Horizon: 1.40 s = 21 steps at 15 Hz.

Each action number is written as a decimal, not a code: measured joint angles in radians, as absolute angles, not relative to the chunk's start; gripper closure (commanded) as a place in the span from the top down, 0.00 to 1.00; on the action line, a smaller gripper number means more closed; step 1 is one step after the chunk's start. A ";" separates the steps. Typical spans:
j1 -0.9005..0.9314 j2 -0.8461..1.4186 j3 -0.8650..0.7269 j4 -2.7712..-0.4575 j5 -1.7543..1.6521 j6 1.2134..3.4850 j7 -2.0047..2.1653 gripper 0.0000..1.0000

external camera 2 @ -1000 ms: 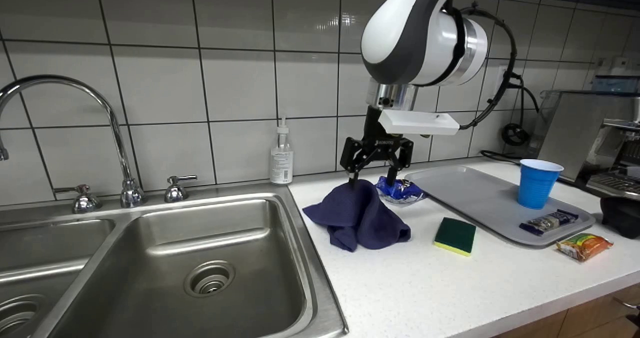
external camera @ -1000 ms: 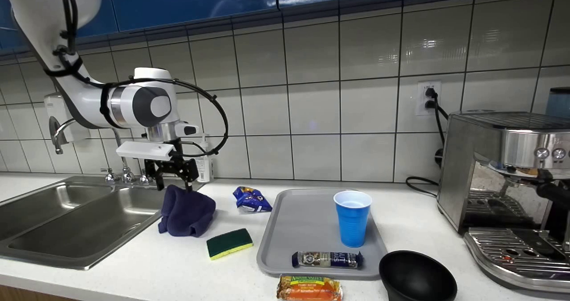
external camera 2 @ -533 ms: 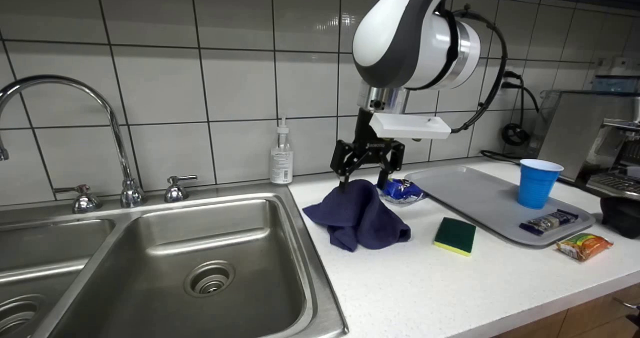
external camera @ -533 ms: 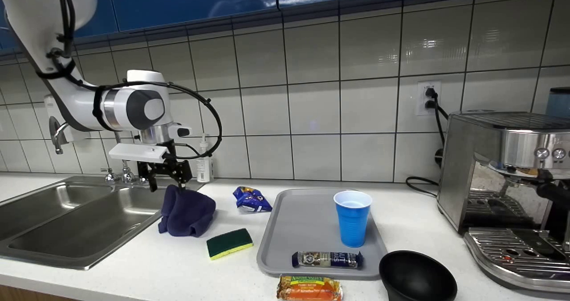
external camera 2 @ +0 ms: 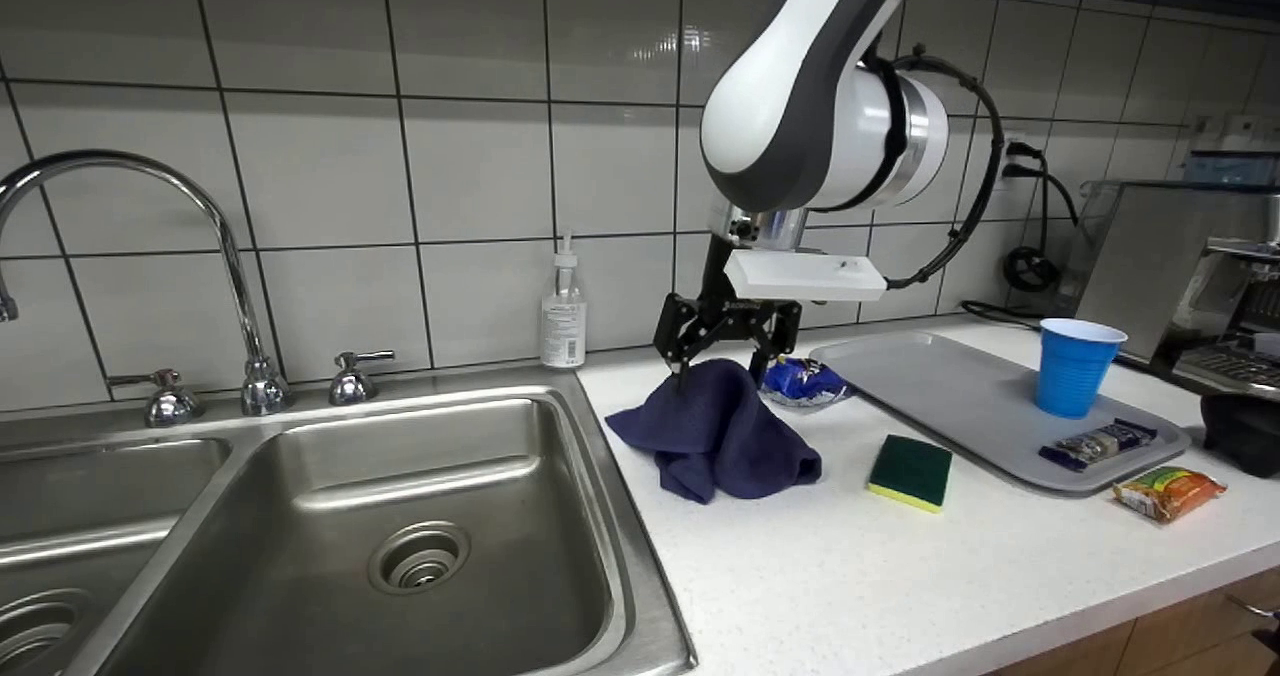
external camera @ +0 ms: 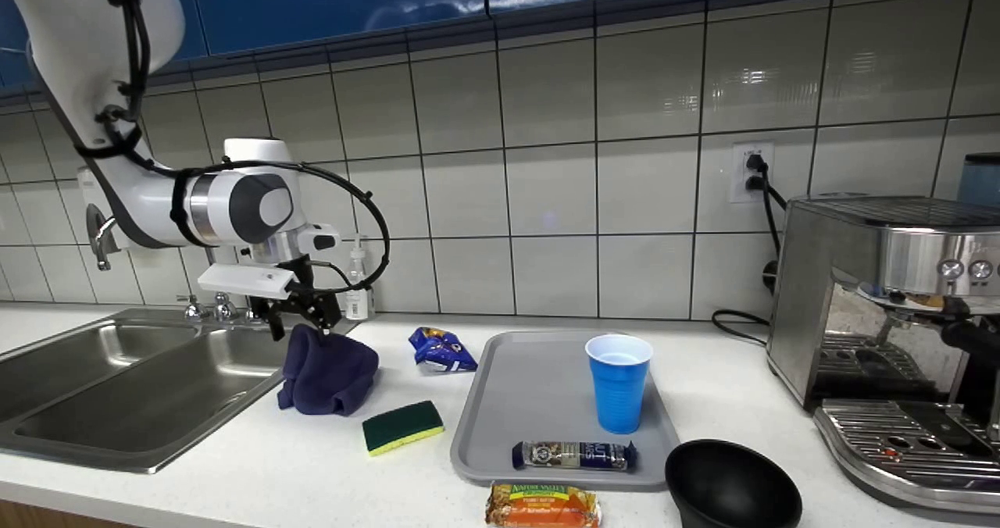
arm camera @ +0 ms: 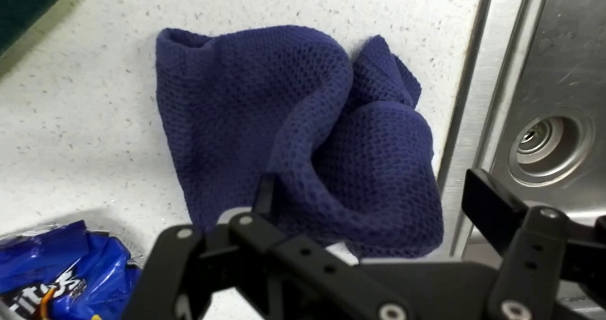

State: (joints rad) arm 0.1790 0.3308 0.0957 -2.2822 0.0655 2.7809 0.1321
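Observation:
A crumpled dark blue cloth (external camera: 336, 376) (external camera 2: 740, 446) (arm camera: 227, 102) lies in a folded heap on the counter beside the sink. My gripper (external camera: 302, 329) (external camera 2: 720, 371) (arm camera: 371, 187) points down over its back part, jaws wide apart with nothing held between them. In the wrist view one finger (arm camera: 266, 192) overlaps the cloth near its raised fold; the opposite finger (arm camera: 492, 206) stands past the cloth, over the sink's rim. Whether a fingertip touches the fabric I cannot tell. A blue snack bag (external camera: 441, 350) (external camera 2: 803, 381) (arm camera: 66, 268) lies close by.
The metal sink (external camera 2: 640, 556) borders the cloth. A green-yellow sponge (external camera: 402, 426), a grey tray (external camera: 531, 387) with a blue cup (external camera: 619, 387) and a wrapped bar (external camera: 574, 455), an orange packet (external camera: 543, 504), a black bowl (external camera: 733, 485) and a soap bottle (external camera 2: 563, 316) stand around.
The arm has come down and shifted a little left in the second exterior view, the hand tilting slightly, fingers nearer the cloth. The jaws stay wide. The cloth has not moved.

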 measured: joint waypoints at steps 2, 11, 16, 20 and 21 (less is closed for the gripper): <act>0.188 0.342 0.085 -2.273 0.059 2.789 0.155 1.00; 0.210 0.361 0.055 -2.258 0.044 2.801 0.186 0.66; 0.211 0.367 0.055 -2.258 0.044 2.810 0.186 0.27; 0.211 0.368 0.055 -2.258 0.044 2.810 0.186 0.00; 0.211 0.368 0.055 -2.258 0.044 2.811 0.186 0.00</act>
